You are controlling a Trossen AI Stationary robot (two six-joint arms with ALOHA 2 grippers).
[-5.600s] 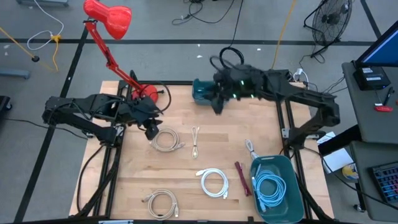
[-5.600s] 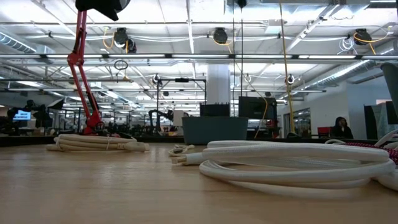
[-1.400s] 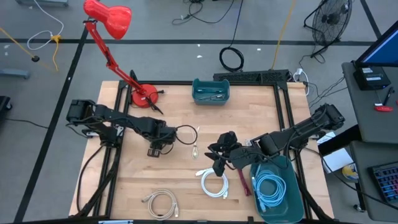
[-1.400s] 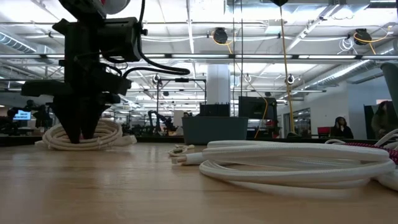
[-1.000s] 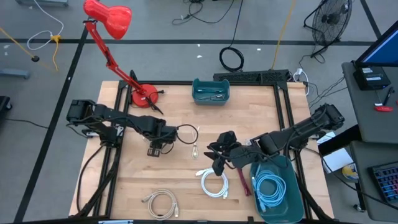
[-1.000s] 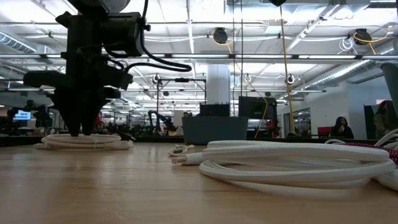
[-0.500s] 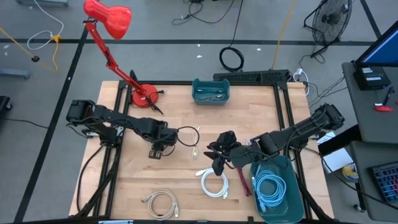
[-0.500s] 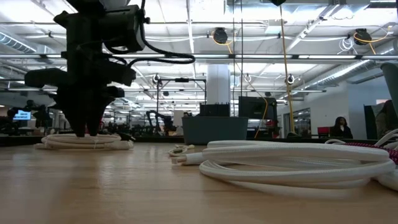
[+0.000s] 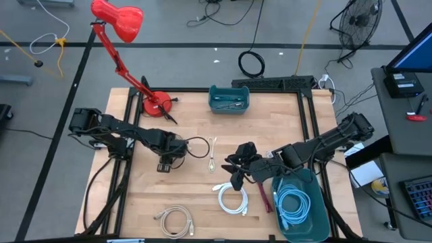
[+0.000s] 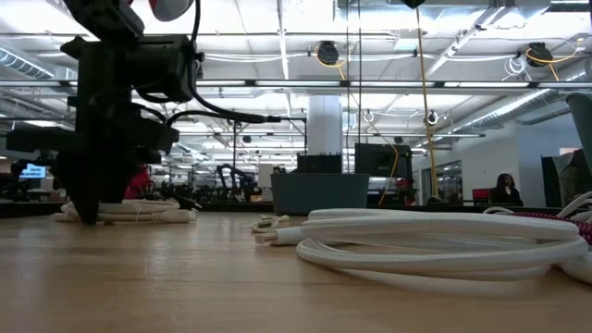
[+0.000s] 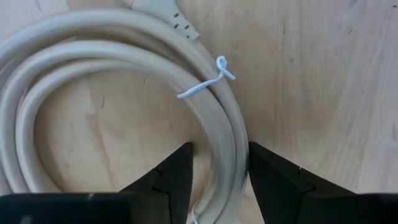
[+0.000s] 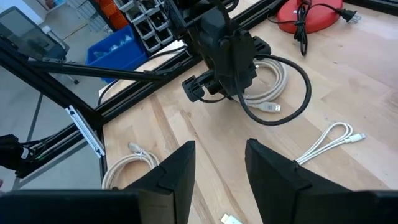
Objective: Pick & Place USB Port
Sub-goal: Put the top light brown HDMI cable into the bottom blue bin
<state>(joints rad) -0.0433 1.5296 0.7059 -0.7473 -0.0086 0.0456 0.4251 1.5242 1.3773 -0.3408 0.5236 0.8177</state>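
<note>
The left pincer (image 11: 217,171) stands open, its jaws straddling one side of the coiled beige USB cable (image 11: 118,68) lying flat on the desk (image 9: 196,196) near the red lamp (image 9: 135,67). Held by a thin twist tie (image 11: 205,81), the stiff coil could slip or unwind if only some strands get pinched. The right pincer (image 12: 217,168), also open, hovers mid-desk.

Bare counter (image 9: 196,182) is left open between the two arms. The middle is crossed only by a thin white cable (image 9: 212,154). Passage at the near edge is narrowed by a beige coil (image 9: 174,220) and a white coil (image 9: 232,199).
</note>
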